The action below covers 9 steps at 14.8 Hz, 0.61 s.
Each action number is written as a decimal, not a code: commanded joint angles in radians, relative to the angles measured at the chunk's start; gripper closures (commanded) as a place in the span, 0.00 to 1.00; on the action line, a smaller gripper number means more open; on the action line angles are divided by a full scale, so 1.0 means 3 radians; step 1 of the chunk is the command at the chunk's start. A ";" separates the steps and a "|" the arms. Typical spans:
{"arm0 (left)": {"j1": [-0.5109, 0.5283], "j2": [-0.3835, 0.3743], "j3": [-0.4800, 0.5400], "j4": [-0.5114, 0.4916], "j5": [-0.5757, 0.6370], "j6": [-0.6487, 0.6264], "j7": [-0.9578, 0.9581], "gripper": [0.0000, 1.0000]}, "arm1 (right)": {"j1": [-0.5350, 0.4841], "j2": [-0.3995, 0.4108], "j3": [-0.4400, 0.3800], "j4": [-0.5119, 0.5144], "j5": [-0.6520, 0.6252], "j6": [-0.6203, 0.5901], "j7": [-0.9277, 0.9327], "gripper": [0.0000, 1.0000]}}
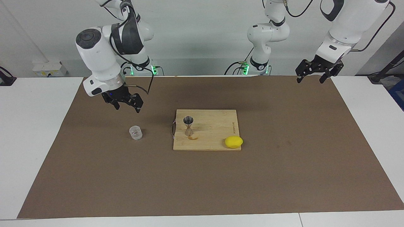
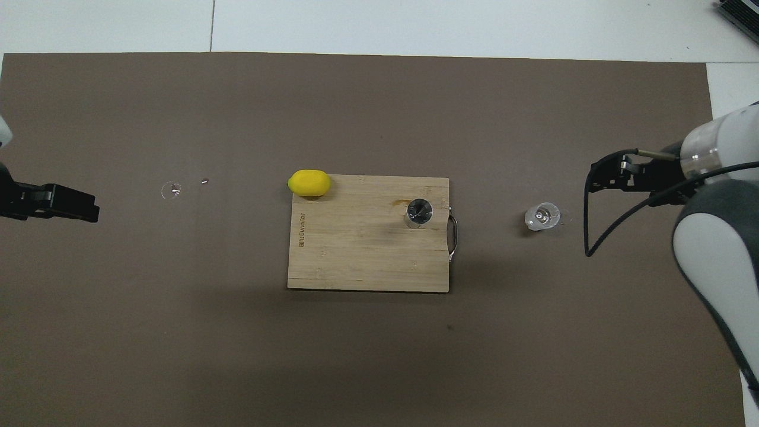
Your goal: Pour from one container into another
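Both jaws open; tumbler (image 1: 135, 132) free

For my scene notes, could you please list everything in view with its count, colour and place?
glass tumbler: one, clear, upright on the brown mat toward the right arm's end, apart from the board.
jigger: one, silvery metal, upright on the cutting board, at the handle end.
cutting board: one, light wood, mid-table on the mat, its metal handle facing the tumbler.
lemon: one, yellow, at the board's corner farther from the robots, toward the left arm's end.
mat: one, brown, covering most of the white table.
right gripper: one, black, open, in the air over the mat beside the tumbler, holding nothing.
left gripper: one, black, open, waiting over the mat's edge.
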 commanded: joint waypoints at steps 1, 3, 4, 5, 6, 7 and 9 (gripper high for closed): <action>0.0052 -0.0024 -0.0033 -0.0004 -0.0001 -0.0041 0.0051 0.00 | -0.0095 0.0038 0.0016 0.0292 -0.0074 -0.0283 -0.0102 0.00; 0.0052 -0.0024 -0.0033 -0.0004 -0.0001 -0.0041 0.0051 0.00 | -0.0095 0.0002 0.0016 0.0328 -0.0079 -0.0432 -0.0117 0.00; 0.0052 -0.0024 -0.0033 -0.0004 -0.0001 -0.0041 0.0051 0.00 | -0.0095 -0.0034 0.0031 0.0323 -0.0115 -0.0468 -0.0143 0.00; 0.0052 -0.0024 -0.0033 -0.0004 -0.0001 -0.0041 0.0051 0.00 | -0.0085 -0.0044 0.0042 0.0318 -0.0130 -0.0473 -0.0173 0.00; 0.0052 -0.0024 -0.0033 -0.0004 -0.0001 -0.0041 0.0051 0.00 | -0.0049 -0.0044 0.0042 0.0318 -0.0135 -0.0484 -0.0178 0.00; 0.0052 -0.0024 -0.0033 -0.0004 -0.0001 -0.0041 0.0051 0.00 | -0.0039 -0.0049 0.0042 0.0308 -0.0141 -0.0484 -0.0179 0.00; 0.0052 -0.0024 -0.0033 -0.0004 -0.0001 -0.0041 0.0051 0.00 | -0.0038 -0.0065 0.0047 0.0287 -0.0191 -0.0484 -0.0229 0.00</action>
